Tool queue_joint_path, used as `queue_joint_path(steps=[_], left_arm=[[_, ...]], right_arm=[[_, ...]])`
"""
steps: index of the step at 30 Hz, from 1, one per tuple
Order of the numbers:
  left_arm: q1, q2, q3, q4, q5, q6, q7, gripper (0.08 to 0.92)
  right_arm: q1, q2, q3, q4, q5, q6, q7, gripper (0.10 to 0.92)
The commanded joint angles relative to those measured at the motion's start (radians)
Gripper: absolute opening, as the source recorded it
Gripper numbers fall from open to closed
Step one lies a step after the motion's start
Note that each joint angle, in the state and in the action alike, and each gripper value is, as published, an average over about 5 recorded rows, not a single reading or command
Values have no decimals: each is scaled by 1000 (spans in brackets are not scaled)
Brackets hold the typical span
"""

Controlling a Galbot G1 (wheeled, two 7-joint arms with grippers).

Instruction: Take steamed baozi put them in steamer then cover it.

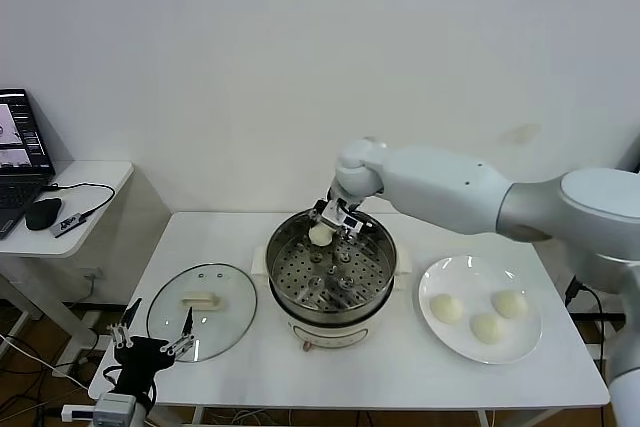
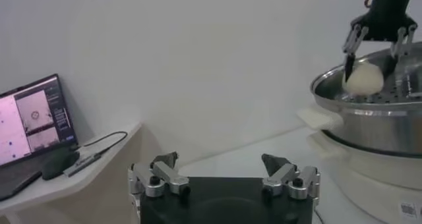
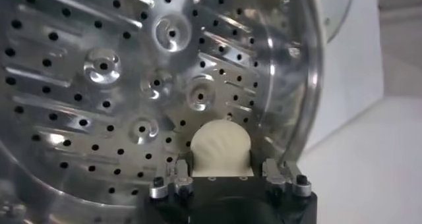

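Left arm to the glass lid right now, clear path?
Probably yes. The open left gripper hovers at the table's near-left edge beside the glass lid, nothing between; the right gripper is busy at the steamer.

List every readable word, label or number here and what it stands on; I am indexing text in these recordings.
No text can be read.
Laptop screen: shows windows, any writing too small.
Sticker on the steamer base, at the edge of the left wrist view: print too small and blurred.

Four baozi [image 1: 320, 235], one steamer [image 1: 384, 277], one cover [image 1: 225, 302]
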Motion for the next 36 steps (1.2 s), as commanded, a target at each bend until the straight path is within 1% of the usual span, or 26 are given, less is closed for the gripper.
queue_joint_path(steps=[1,7,10,14,18,22,27,32,36], left_arm=[[0,2,0,1,1,0,0,823],[-3,5,4,2,1,1,2,823],[-4,5,7,2,2,1,2,823],[-6,5,10,0,3,2,3,823],[-9,10,11,-4,3,3,4,823],[-12,20,12,-8,1,5,7,823],[-14,39,12,-15,-10,4,10,823],[-32,63,9,-11,-38,2,10,823],[-44,85,3,-9,-59,1,13,823]], right_arm=[[-41,40,-6,-63,-100,81,18,548],[-42,33,-6,-51,-77,80,19,551],[-27,27,-8,-33,-53,79,20,579],[20,8,-14,5,-2,61,3,679],[105,-41,-27,91,139,-40,-63,786],[178,-109,-34,187,248,-155,-121,820],[262,-254,-47,329,359,-329,-153,823],[309,-453,-69,478,406,-515,-158,823],[324,-631,-97,572,416,-589,-160,823]])
